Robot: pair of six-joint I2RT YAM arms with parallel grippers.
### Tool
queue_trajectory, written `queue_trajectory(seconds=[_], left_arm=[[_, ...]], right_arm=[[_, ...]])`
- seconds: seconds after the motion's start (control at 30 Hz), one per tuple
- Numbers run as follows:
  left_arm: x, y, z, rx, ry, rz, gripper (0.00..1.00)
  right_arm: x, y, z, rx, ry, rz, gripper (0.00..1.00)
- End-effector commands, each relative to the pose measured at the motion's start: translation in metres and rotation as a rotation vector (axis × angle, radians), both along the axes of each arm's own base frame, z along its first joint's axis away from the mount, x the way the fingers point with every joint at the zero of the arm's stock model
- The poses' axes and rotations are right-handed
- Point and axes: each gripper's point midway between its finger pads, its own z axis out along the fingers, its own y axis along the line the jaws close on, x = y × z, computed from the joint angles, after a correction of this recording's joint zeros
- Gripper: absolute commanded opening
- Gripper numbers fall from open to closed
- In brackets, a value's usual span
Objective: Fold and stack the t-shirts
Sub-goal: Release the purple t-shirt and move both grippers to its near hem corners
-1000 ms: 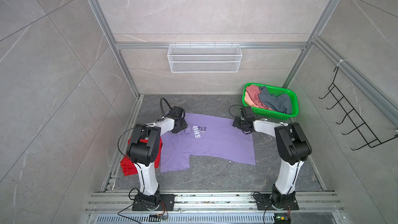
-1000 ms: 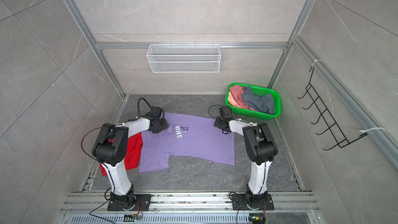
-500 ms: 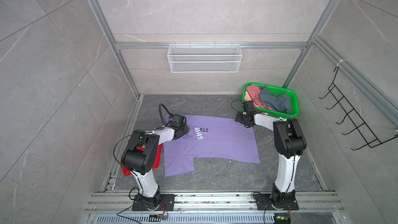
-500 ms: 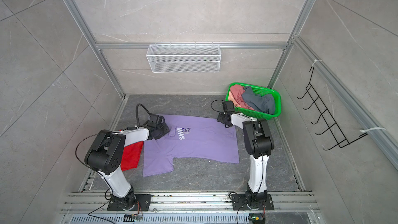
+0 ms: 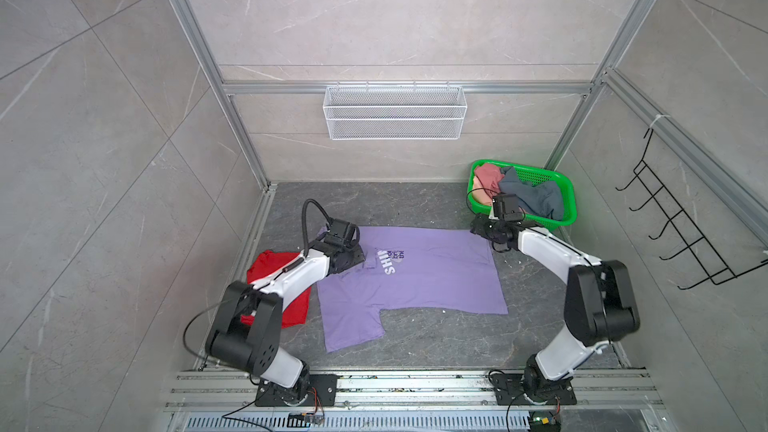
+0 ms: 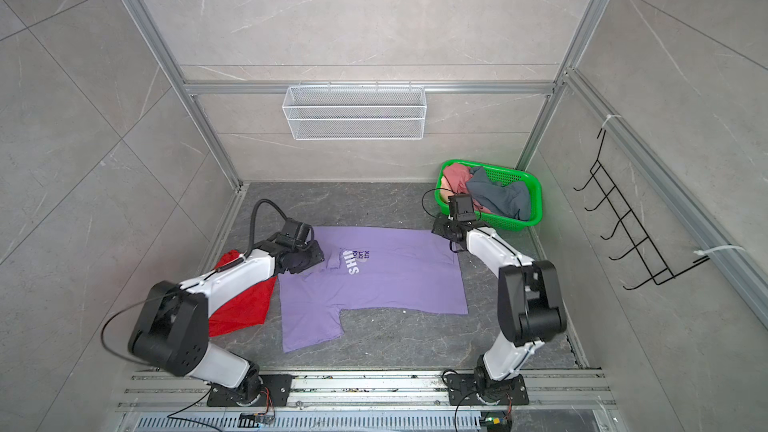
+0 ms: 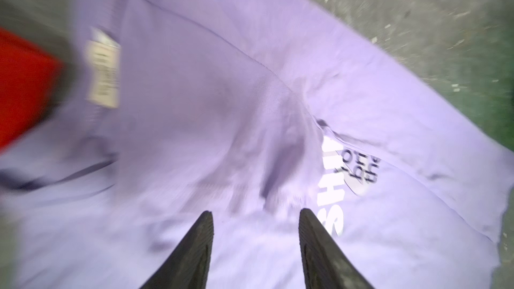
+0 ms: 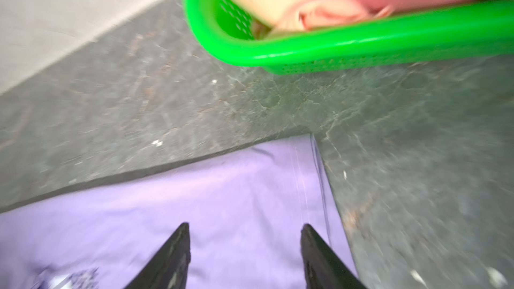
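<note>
The lavender SHINE t-shirt lies flat but partly folded beneath both grippers. It is light, limp cotton, best pinched at the shoulder and hem. Both arms reach low and forward. The left gripper and right gripper stand half-parted, apparently empty, though blur obscures contact. The hem corner lies just ahead of the right gripper.
</note>
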Motion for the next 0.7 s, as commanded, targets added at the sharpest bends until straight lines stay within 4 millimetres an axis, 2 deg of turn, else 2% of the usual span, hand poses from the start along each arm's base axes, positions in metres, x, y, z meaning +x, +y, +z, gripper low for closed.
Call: queue_trajectory(seconds=[0.0,0.13,0.2,0.3,0.43,0.53,0.67], left_arm=[[-0.055,0.041,-0.004,0.134,0.111,0.057,0.53],[-0.118,0.052,-0.020,0.077,0.183,0.117,0.51],[-0.156,0.056,-0.030,0.072,0.241,0.141,0.51],[-0.194,0.067,-0.036,0.066,0.277,0.180,0.51],[-0.223,0.076,-0.050,0.070,0.363,0.209,0.51],[-0.240,0.078,-0.062,0.079,0.420,0.220,0.51],[-0.245,0.076,-0.074,0.073,0.445,0.214,0.51]], right_arm=[[-0.041,-0.012,-0.007,-0.009,0.075,-0.057,0.65],[-0.079,-0.025,-0.009,-0.013,0.093,-0.102,0.68],[-0.097,-0.036,-0.010,0.012,0.075,-0.149,0.72],[-0.121,-0.049,-0.014,0.034,0.069,-0.210,0.76],[-0.141,-0.058,-0.020,0.034,0.100,-0.246,0.77],[-0.147,-0.061,-0.020,0.037,0.109,-0.263,0.77],[-0.149,-0.063,-0.026,0.052,0.117,-0.278,0.77]])
